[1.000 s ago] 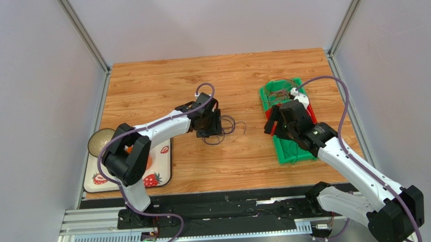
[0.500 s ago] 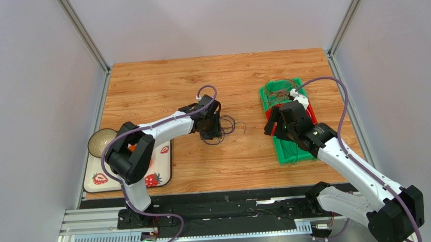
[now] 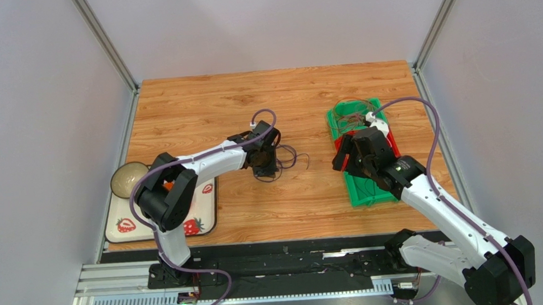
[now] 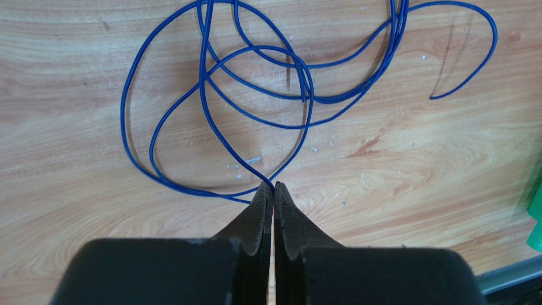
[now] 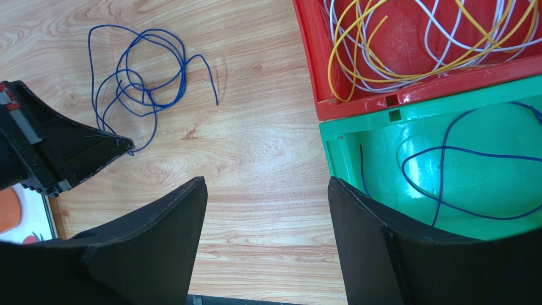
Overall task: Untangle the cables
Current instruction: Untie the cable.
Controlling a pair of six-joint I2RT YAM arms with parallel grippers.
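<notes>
Left end effector [image 4: 273, 189] is pinching the blue cable [image 4: 310, 95], loops sprawling straight ahead on the tabletop [image 4: 413, 165]; right end effector [image 5: 267, 184] is gaping wide, farther off.

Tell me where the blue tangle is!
The blue wire lies on the wooden table, central in the top view, left of the green bin, pinched in the shut jaws of the left gripper.

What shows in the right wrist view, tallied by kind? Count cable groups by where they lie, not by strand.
Bins: 2 (red bin, green bin)
Cable groups: 3 (loose blue cable on the wood, yellow and white cables in the red bin, binned blue cable in the green bin)
Grippers: 2 (left gripper, right gripper)
Total: 7
</notes>
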